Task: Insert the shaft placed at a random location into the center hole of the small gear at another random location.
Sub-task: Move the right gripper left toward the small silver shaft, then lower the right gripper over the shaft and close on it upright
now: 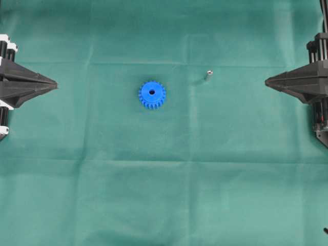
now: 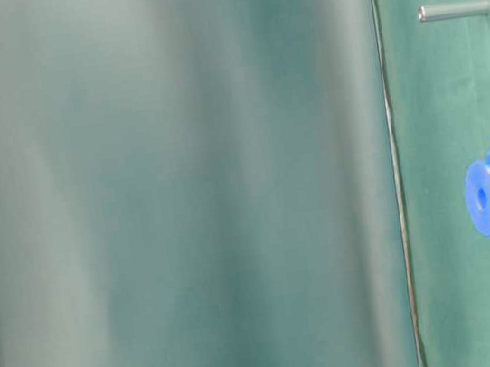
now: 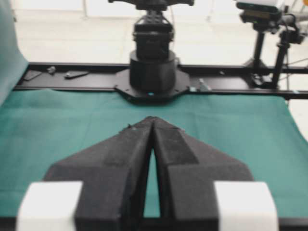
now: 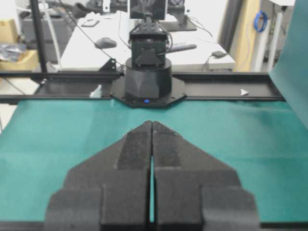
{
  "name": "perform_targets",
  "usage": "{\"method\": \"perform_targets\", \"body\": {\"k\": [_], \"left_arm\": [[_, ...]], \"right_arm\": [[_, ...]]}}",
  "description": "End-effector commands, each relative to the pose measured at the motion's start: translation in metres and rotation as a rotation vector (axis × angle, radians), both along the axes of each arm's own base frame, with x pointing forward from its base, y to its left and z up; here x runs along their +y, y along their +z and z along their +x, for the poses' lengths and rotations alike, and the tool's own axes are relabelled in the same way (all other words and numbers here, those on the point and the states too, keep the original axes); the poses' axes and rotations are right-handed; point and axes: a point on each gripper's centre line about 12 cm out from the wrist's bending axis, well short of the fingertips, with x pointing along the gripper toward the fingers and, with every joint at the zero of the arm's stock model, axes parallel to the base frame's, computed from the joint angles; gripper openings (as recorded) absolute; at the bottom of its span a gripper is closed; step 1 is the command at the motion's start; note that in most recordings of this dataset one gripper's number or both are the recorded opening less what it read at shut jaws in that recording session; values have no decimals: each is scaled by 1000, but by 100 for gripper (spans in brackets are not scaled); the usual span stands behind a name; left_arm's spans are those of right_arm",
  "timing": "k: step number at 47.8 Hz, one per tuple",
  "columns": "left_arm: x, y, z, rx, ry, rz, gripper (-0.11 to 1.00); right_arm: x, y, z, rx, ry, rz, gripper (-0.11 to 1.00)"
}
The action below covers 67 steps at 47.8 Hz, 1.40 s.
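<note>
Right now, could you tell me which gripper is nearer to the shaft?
The right gripper is nearer. The shaft lies right of the small gear, toward that gripper; the left gripper sits at the far left edge, beyond the gear.

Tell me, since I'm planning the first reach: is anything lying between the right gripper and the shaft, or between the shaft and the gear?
Nothing visible does. Only bare green cloth separates the right gripper from the shaft, and the shaft from the small gear.
</note>
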Motion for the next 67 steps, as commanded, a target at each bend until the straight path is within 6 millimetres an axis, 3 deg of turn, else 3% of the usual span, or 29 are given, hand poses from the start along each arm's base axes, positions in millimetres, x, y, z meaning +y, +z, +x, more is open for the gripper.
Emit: {"method": "perform_targets", "body": {"k": [1,29,34,43,46,52,67], "left_arm": [[0,6,4,11,1,10,0],[2,7,2,12,7,6,0],[2,6,2,14,8,7,0],[2,6,3,17,8,7,0],[2,6,2,15,9,7,0],[2,5,3,20,10,7,0],[2,4,3,31,10,9,0]], "right_arm": [[-6,6,4,-7,-29,-17,1],[-40,-45,29,244,-173,12,1],[-46,-58,37,274,-192,20,17],[-56,-91,52,325,-215,25,73],[-59,-102,57,337,-221,29,86],[-65,-125,66,375,-241,47,79],[-81,-170,80,450,-300,85,80]]}}
